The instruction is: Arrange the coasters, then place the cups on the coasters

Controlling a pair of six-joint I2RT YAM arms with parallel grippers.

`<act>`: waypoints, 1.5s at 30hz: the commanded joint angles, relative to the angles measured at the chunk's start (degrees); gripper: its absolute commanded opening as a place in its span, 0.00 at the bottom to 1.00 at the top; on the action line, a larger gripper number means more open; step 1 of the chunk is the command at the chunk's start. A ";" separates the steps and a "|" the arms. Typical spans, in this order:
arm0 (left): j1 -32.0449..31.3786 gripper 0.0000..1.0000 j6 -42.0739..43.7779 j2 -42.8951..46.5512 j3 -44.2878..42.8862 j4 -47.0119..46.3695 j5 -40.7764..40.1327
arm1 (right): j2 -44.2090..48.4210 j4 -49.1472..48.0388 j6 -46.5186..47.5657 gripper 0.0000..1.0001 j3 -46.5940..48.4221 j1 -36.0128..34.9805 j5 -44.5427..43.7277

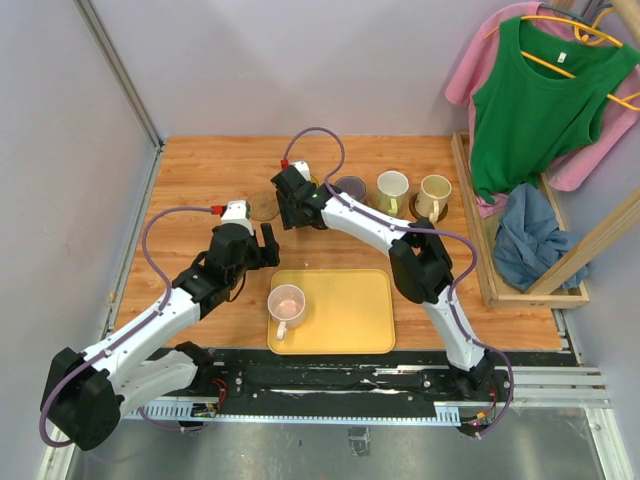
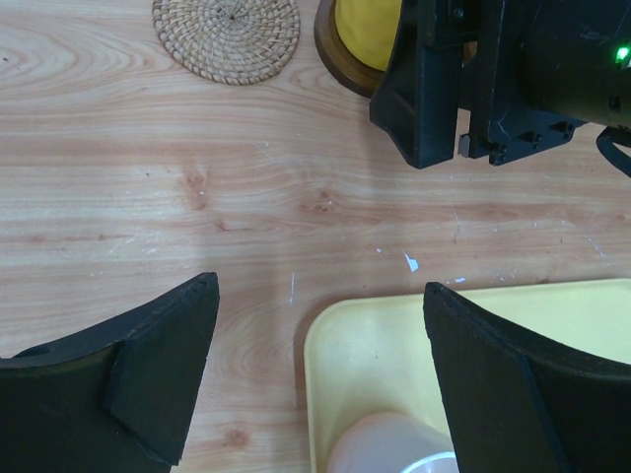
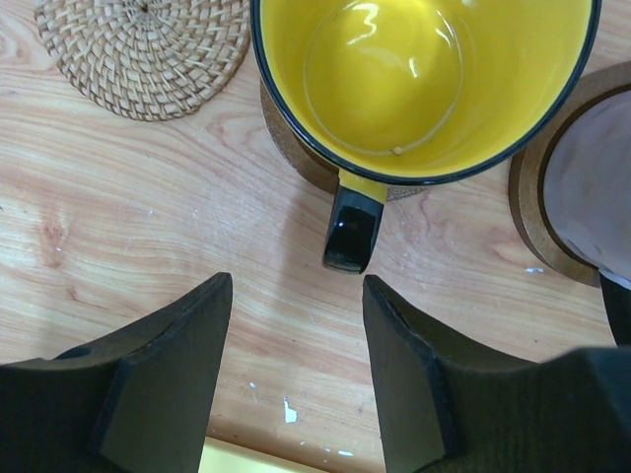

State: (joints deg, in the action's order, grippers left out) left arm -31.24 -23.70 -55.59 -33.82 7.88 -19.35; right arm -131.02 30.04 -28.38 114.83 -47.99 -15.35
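Observation:
The yellow cup (image 3: pixel 424 79) stands on a dark brown coaster (image 3: pixel 292 148), its black handle (image 3: pixel 352 229) pointing at my right gripper (image 3: pixel 296 296). That gripper is open, just short of the handle, holding nothing. A tan woven coaster (image 3: pixel 143 49) lies bare to the left. The grey-purple cup (image 1: pixel 350 187), pale green-white cup (image 1: pixel 392 190) and cream cup (image 1: pixel 434 195) stand in a row to the right on coasters. The pink cup (image 1: pixel 287 302) sits on the yellow tray (image 1: pixel 350 310). My left gripper (image 2: pixel 320 288) hovers open over the tray's left corner (image 2: pixel 335 345), with the pink cup (image 2: pixel 394 448) below it.
A wooden rack (image 1: pixel 475 220) with a blue cloth (image 1: pixel 530 235) and hanging green and pink clothes borders the table on the right. A metal frame post (image 1: pixel 120 70) runs along the left. The right arm's forearm (image 1: pixel 370 225) crosses above the tray's far edge.

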 commanded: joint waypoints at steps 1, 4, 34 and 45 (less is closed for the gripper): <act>0.39 0.88 -0.69 1.74 0.51 -0.81 0.02 | 4.03 -0.52 0.76 0.57 -1.94 -0.74 -0.34; 0.39 0.89 -0.26 2.30 0.14 0.06 0.42 | 6.05 -0.77 1.02 0.57 -3.54 -0.75 -0.34; -12.68 1.00 -16.75 18.31 -3.99 30.35 9.52 | 50.88 -17.72 6.77 0.98 -47.67 6.15 -5.75; -19.56 1.00 -19.27 16.54 0.43 31.36 11.48 | 51.89 -19.42 5.60 0.98 -49.93 6.28 -5.56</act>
State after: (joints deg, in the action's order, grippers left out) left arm -49.34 -41.30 -38.46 -35.55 38.46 -8.93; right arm -81.14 12.51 -22.46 65.65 -42.57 -19.73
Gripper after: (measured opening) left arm 0.994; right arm 0.983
